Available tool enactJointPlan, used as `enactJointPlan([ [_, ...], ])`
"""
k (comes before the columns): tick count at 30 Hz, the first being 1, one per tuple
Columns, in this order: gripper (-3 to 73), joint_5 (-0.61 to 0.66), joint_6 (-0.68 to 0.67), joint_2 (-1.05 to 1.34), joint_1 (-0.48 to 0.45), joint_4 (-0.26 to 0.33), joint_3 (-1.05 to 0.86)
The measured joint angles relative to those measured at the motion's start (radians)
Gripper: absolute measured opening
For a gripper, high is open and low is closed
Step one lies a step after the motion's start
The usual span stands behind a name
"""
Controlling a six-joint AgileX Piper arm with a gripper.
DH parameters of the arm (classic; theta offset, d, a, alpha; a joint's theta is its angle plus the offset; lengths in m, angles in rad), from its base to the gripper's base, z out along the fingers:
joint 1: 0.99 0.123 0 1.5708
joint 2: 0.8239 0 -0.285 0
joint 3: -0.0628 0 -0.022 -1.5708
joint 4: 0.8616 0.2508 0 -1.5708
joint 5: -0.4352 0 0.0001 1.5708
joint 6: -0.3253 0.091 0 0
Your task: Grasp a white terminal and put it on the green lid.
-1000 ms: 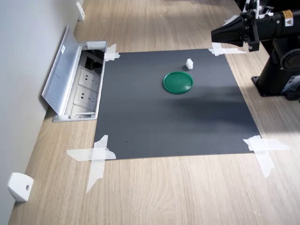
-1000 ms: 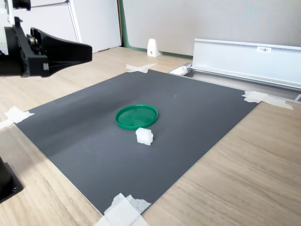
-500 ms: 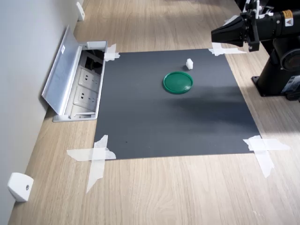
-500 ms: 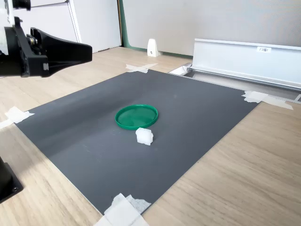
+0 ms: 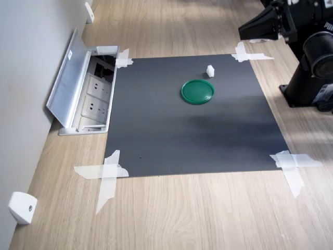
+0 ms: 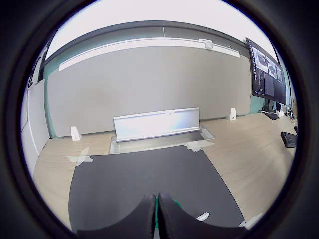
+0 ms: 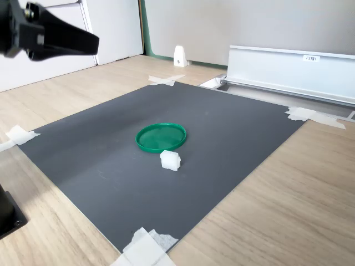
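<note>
Second exterior view: tiny stepped white terminal (image 7: 170, 160).

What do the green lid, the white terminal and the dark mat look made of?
Green lid: glossy moulded plastic, judging by its sheen and raised rim. White terminal: likely matte plastic, with stepped moulded edges. Dark mat: thin matte sheet, perhaps rubber or card; unclear.

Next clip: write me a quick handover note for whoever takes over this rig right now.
Gripper: jaws shut, holding nothing, raised above the mat's taped corner at the first exterior view's upper right.
White terminal: on the dark mat, just beside the green lid, not on it; whether they touch is unclear.
Green lid: flat on the mat, nothing on it.
Done: nothing yet.
Left: open the jaws, descend on the terminal, grasp it, set it on the lid.
</note>
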Motion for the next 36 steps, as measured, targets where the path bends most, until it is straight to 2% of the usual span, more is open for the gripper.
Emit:
enactJointPlan([
  [3, -0.9, 0.000, 0.000, -0.098, 0.000, -0.027, 0.065],
  [7, -0.9, 0.010, 0.000, -0.242, 0.000, -0.119, 0.155],
  [11, -0.9, 0.109, 0.000, -0.382, 0.000, -0.186, 0.260],
  [16, -0.9, 0.286, -0.042, -0.546, 0.000, -0.200, 0.383],
  [24, 0.9, 0.461, -0.280, -0.793, 0.000, -0.199, 0.507],
  [27, 6.4, 0.506, -0.340, -0.864, 0.000, -0.190, 0.543],
  [29, 13.2, 0.523, -0.372, -0.900, 0.000, -0.180, 0.569],
  [33, 32.0, 0.531, -0.409, -0.947, -0.005, -0.173, 0.608],
  [36, 47.3, 0.532, -0.415, -0.972, -0.055, -0.146, 0.623],
])
